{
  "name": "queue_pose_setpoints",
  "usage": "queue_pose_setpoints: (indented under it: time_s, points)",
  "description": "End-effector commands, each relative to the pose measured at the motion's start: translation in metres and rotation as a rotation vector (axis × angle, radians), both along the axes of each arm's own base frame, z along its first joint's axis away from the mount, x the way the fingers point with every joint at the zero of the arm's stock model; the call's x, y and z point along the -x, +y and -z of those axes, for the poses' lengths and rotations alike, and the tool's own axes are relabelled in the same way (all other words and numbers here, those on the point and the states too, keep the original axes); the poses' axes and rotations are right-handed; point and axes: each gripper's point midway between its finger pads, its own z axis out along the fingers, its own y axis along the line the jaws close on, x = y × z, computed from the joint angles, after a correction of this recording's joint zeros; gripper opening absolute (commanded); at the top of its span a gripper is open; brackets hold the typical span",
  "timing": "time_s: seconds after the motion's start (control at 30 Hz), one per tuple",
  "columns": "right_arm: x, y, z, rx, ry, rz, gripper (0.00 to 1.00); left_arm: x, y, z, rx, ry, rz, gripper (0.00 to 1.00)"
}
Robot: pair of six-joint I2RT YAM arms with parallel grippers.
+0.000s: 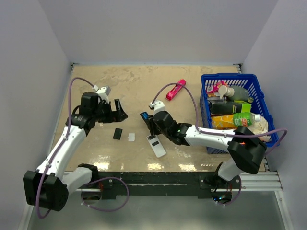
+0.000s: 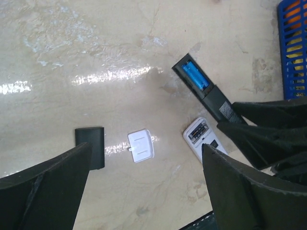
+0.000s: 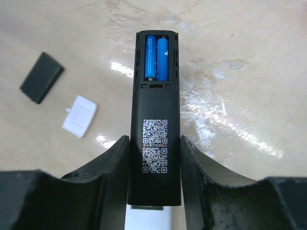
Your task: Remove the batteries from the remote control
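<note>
Near the left edge of the beige marbled counter (image 1: 134,86), about halfway back, the left gripper (image 1: 117,110) hangs above the surface. Its black fingers (image 2: 53,187) are spread wide with nothing between them. Just right of it and closer to the near edge lies a small flat black rectangular cover (image 1: 117,133). Beside that, but apart, lies a small flat white rectangular cover (image 1: 131,137). Next comes a white remote control (image 1: 156,145), lying slantwise with one end toward the near edge. Directly behind it, around the counter's middle, the right gripper (image 1: 152,125) clamps a long black remote control (image 3: 156,120) by its side walls, back face up and bay uncovered. Two blue cylindrical batteries (image 3: 157,57) sit side by side in that bay, at the end pointing away from the fingers. Bare surface runs from there to the far edge, broken only by a pink oblong object (image 1: 175,89). A blue plastic basket (image 1: 230,76) full of packages stands along the right edge.
</note>
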Motion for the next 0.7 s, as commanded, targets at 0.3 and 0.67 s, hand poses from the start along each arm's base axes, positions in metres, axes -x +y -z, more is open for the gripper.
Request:
queue_pose_setpoints:
  time_s: [0.3,0.67]
  points:
    - [-0.037,-0.031,0.01,0.21,-0.108,0.029,0.11,0.0,0.02,0.003,-0.062,-0.061,-0.086,0.99]
    - [-0.035,-0.045,0.045,0.234,-0.064,0.057,0.19,0.002,0.022,-0.002,-0.063,-0.077,-0.097,0.99]
